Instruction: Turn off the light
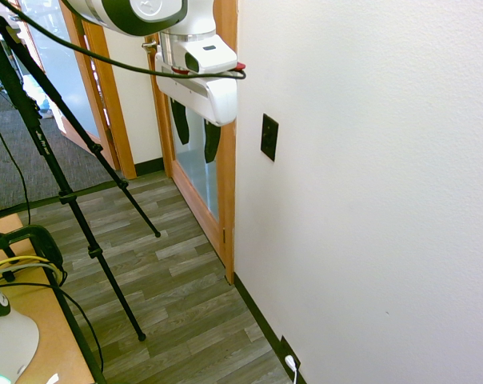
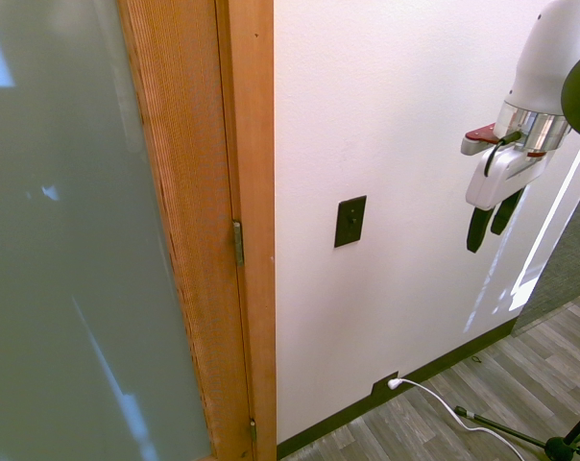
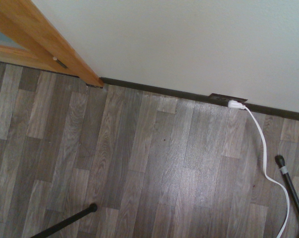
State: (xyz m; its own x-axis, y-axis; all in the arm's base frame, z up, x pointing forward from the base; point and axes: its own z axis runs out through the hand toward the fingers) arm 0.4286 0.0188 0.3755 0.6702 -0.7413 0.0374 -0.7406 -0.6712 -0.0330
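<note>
Fingers of the gripper [image 2: 494, 223] spread wide, pointing down, nothing between them. Landmark: the switch plate [image 2: 350, 221], black, upright on the wall [image 2: 415, 115]. Gripper hangs well apart from the plate; no contact. Progress, judged: pressing or flipping yet to be done; approach, contact and retreat all remain. Switch position too small to read. A narrower finger spacing would probably suit the plate.

Surroundings: wooden door frame [image 2: 256, 230] beside the plate, glass door [image 2: 79, 240] beyond it. Below the plate, low on the wall, outlet [image 2: 384, 386] with white plug [image 2: 395, 383]; not the target. Nothing seen covering the plate; frame edge could be clipped on a skewed approach.
</note>
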